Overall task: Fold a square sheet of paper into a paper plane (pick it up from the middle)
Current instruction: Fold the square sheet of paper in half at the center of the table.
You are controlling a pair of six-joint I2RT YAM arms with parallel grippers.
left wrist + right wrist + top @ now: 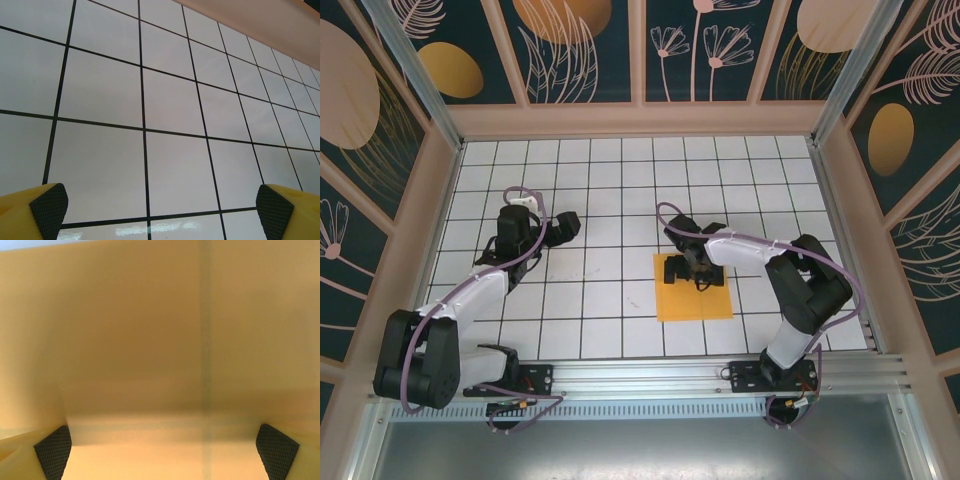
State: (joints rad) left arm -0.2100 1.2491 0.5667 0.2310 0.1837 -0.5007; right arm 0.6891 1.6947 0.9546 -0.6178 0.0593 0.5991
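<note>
The square sheet of paper (690, 302) is orange-yellow and lies flat and unfolded on the white grid table, right of centre. My right gripper (705, 277) points down over the sheet's far half, open. In the right wrist view the sheet (150, 340) lies close under the camera, the table's grid lines showing faintly through it. The right gripper (165, 455) has its black pads (52, 450) wide apart with nothing between them. My left gripper (568, 226) hangs over bare tiles to the left, well apart from the sheet. Its yellow fingers (40, 212) stand open and empty. The paper plane is out of view.
The white tiled table (600, 190) is walled by a pale wooden frame (640, 120) at the back and sides. An aluminium rail (650, 375) carrying both arm bases runs along the near edge. The back wall (270, 25) shows in the left wrist view.
</note>
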